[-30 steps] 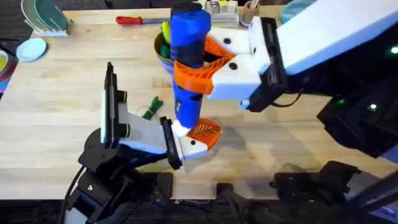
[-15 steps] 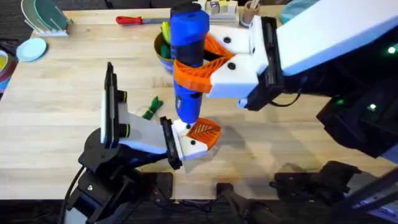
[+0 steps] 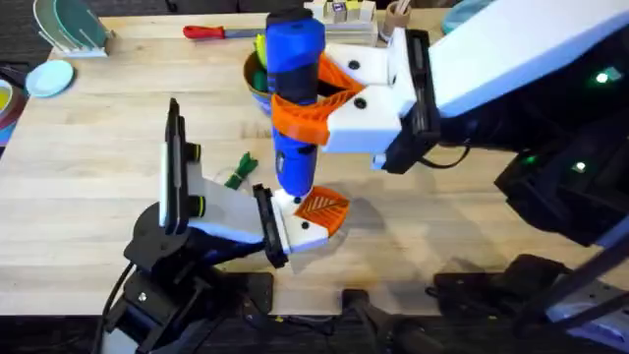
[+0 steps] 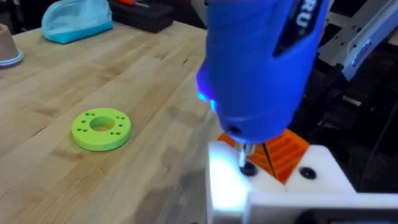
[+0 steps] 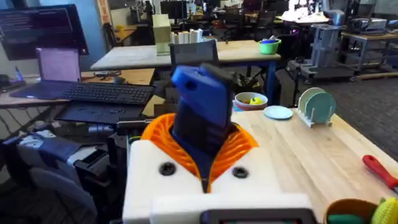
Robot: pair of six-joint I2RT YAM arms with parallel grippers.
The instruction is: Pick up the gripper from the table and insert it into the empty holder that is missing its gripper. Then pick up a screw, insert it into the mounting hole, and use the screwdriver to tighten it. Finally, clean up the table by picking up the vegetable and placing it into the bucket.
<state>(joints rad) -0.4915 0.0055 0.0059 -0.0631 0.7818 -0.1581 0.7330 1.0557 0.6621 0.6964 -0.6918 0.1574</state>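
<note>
You have one surface (image 3: 88, 177) with two arms over it. Your right hand (image 3: 307, 98) pinches the one screwdriver (image 3: 295, 69), upright, tip down on a screw in the holder (image 4: 273, 186). Your left hand (image 3: 300, 224) carries that holder; its fingers stand shut. One vegetable (image 3: 238, 169) lies just beside it. One bucket (image 3: 257, 84) stands behind the screwdriver.

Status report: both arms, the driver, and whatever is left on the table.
Right pincer shut on the fat blue screwdriver, tip down on the white plastic holder. Left pincer: shut. Small green leafy vegetable on the wooden table, not binned.
</note>
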